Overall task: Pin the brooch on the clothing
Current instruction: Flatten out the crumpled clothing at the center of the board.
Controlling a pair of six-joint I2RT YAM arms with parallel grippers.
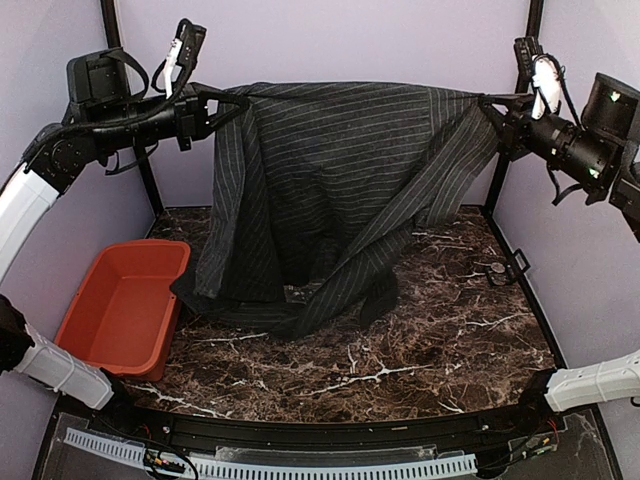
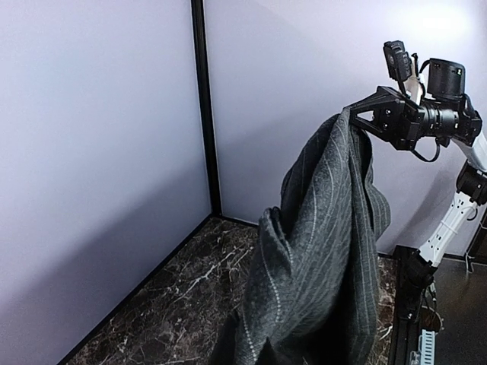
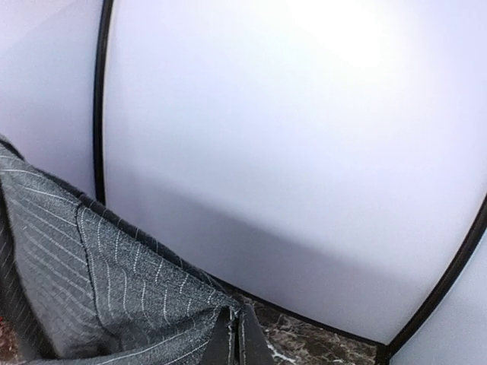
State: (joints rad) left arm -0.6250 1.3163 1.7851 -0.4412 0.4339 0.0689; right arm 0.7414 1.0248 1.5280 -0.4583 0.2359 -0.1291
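The clothing (image 1: pixel 330 190), a dark pinstriped shirt, hangs stretched between both grippers above the marble table (image 1: pixel 420 340), and its lower edge rests on the tabletop. My left gripper (image 1: pixel 243 100) is shut on its upper left corner. My right gripper (image 1: pixel 483 100) is shut on its upper right corner. In the right wrist view the fingertips (image 3: pixel 255 346) pinch the clothing (image 3: pixel 114 289) at its edge. In the left wrist view the clothing (image 2: pixel 327 243) covers my own fingers, and the right gripper (image 2: pixel 354 114) grips it across the cell. A small pale round object (image 1: pixel 497 268) lies at the table's right; I cannot tell whether it is the brooch.
A red plastic bin (image 1: pixel 125 305) stands at the table's left edge. Pale walls with black corner posts (image 1: pixel 150 190) close in the back and sides. A small dark bracket (image 1: pixel 517 265) sits by the right wall.
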